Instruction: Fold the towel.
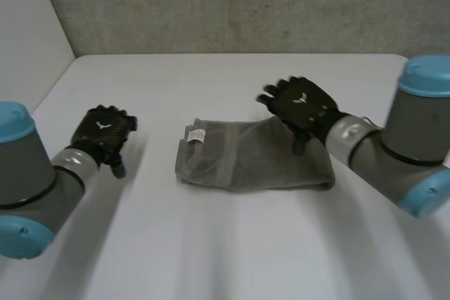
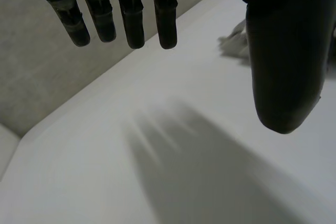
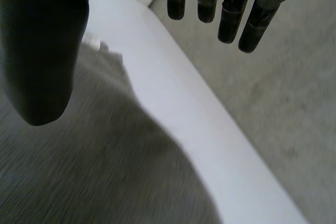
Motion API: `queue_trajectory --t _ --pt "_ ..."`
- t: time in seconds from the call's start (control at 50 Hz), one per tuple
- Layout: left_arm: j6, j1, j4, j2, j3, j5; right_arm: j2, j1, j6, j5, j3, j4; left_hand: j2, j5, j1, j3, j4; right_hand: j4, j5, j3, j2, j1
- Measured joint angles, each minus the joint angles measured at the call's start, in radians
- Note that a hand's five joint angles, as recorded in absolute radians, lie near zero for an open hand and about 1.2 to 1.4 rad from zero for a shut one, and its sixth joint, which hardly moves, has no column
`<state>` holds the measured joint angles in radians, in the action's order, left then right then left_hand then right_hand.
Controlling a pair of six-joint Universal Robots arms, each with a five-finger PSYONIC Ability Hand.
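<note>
A white table (image 1: 232, 244) fills the scene, with a grey wall (image 1: 232, 5) behind it. The robot's two arms reach in from the near corners.

A grey towel (image 1: 253, 159) lies at the middle of the table. It is already a flat oblong of more than one layer, with its long side running across the view.

The right hand (image 1: 304, 105) hovers over the towel's far right corner. Its fingers (image 3: 231, 14) are straight and spread from the thumb (image 3: 39, 56), and they hold nothing. The cloth lies under its palm.

The left hand (image 1: 105, 131) hangs over bare table, well apart from the towel's left end. Its fingers (image 2: 134, 24) are likewise straight and empty.

A small white label (image 1: 196, 135) sits on the towel's far left corner.

The step in hand appears to be taking hold for another fold, short end over short end. To do it well, the right hand should come down squarely on its corner and pinch every layer at once, so the lower layers do not slide out. The left hand would best move in to the label end and press it flat as an anchor. The lifted end should then travel low, and the edges should be lined up before it is let go.
</note>
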<state>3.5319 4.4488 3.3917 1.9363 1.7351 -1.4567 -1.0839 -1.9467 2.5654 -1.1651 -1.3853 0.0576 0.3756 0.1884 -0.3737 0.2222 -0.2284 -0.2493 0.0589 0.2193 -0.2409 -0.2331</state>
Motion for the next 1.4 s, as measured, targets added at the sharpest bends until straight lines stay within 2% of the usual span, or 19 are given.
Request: queue_trajectory --t 0.08,0.22,0.32,0.44,0.54,0.66,0.74,0.8,0.92,1.04,1.12,1.18,1.28,1.4 --pt "-0.019 -0.063 0.000 -0.005 -0.004 0.000 -0.048 0.059 0.021 0.012 -0.105 -0.010 0.000 0.000 0.000 0.000 0.000 0.000 0.000 0.000 0.000 0.002" --pt "-0.135 -0.204 -0.001 -0.005 -0.019 -0.001 -0.102 0.159 0.050 0.072 -0.292 0.007 0.000 0.000 0.000 0.000 0.000 0.000 0.012 0.000 -0.011 -0.013" --pt "-0.190 -0.268 0.000 0.012 -0.041 -0.006 -0.107 0.201 0.055 0.108 -0.362 0.045 0.000 0.000 0.000 0.000 0.000 0.000 0.206 0.000 -0.187 -0.190" --pt "-0.205 -0.318 0.001 0.060 -0.074 -0.039 -0.094 0.231 0.053 0.123 -0.402 0.115 0.000 0.000 0.000 0.000 0.000 0.000 0.317 0.000 -0.301 -0.304" --pt "-0.204 -0.343 0.001 0.113 -0.100 -0.077 -0.062 0.238 0.044 0.130 -0.407 0.168 0.000 0.000 0.000 0.000 0.000 0.000 0.409 0.000 -0.395 -0.406" --pt "-0.200 -0.355 0.002 0.165 -0.115 -0.103 -0.023 0.240 0.032 0.136 -0.398 0.193 0.000 0.000 0.000 0.000 0.000 0.000 0.655 0.000 -0.652 -0.659" --pt "-0.199 -0.355 0.002 0.179 -0.116 -0.107 -0.018 0.257 0.024 0.139 -0.403 0.198 0.000 0.000 0.000 0.000 0.000 0.000 0.923 0.000 -0.907 -0.914" --pt "-0.199 -0.352 0.002 0.177 -0.115 -0.107 -0.023 0.286 0.011 0.144 -0.412 0.198 0.000 0.000 0.000 0.000 0.000 0.000 1.068 0.000 -1.012 -1.034" --pt "-0.201 -0.344 0.001 0.163 -0.111 -0.107 -0.054 0.368 -0.035 0.180 -0.437 0.175 0.000 0.000 0.000 0.000 0.000 0.000 1.082 0.000 -1.014 -1.040" --pt "-0.202 -0.328 0.001 0.136 -0.099 -0.108 -0.152 0.479 -0.100 0.258 -0.454 0.075 0.000 0.000 0.000 0.000 0.000 0.000 1.082 0.000 -1.014 -1.045" --pt "-0.203 -0.316 0.000 0.124 -0.094 -0.109 -0.215 0.506 -0.118 0.303 -0.437 0.011 0.000 0.000 0.000 0.000 0.000 0.000 1.082 0.000 -1.015 -1.046" --pt "-0.203 -0.309 0.000 0.117 -0.092 -0.111 -0.252 0.495 -0.116 0.325 -0.402 -0.023 0.000 0.000 0.000 0.000 0.000 0.000 1.082 0.000 -1.015 -1.047" --pt "-0.203 -0.306 -0.001 0.107 -0.089 -0.117 -0.272 0.386 -0.086 0.331 -0.315 -0.036 0.000 0.000 0.000 0.000 0.000 0.000 1.086 0.000 -1.021 -1.049" --pt "-0.205 -0.306 -0.001 0.083 -0.074 -0.147 -0.200 0.141 -0.048 0.290 -0.178 -0.015 -0.005 -0.014 0.002 0.000 0.000 0.000 1.089 0.000 -1.026 -1.050"
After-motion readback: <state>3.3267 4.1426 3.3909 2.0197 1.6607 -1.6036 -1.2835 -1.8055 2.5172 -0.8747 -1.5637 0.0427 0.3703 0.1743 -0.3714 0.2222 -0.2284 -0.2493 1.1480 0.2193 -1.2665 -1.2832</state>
